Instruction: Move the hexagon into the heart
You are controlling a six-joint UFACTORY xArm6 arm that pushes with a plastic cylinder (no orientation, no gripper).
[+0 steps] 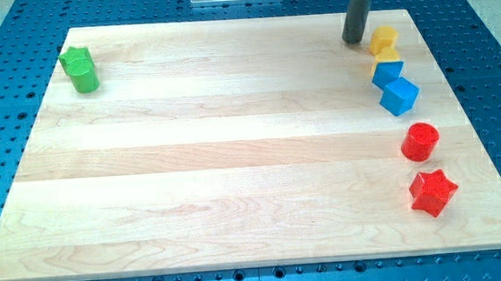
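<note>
Up at the view's top right, my tip (352,40) rests on the board (234,159). It is a bare rod with no jaws and holds nothing. Just to its right, close but apparently apart, sits a yellow block (384,39), perhaps the hexagon. Below it run a blue block (387,73), blue cube (399,96), red cylinder (420,141) and red star (433,192). Two green blocks (80,70), a star and a cylinder, stand far left.

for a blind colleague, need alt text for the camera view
My tip rests on a wooden board at the view's top right, just left of a yellow block. Below that sit two blue blocks, a red cylinder and a red star; two green blocks are top left.
</note>
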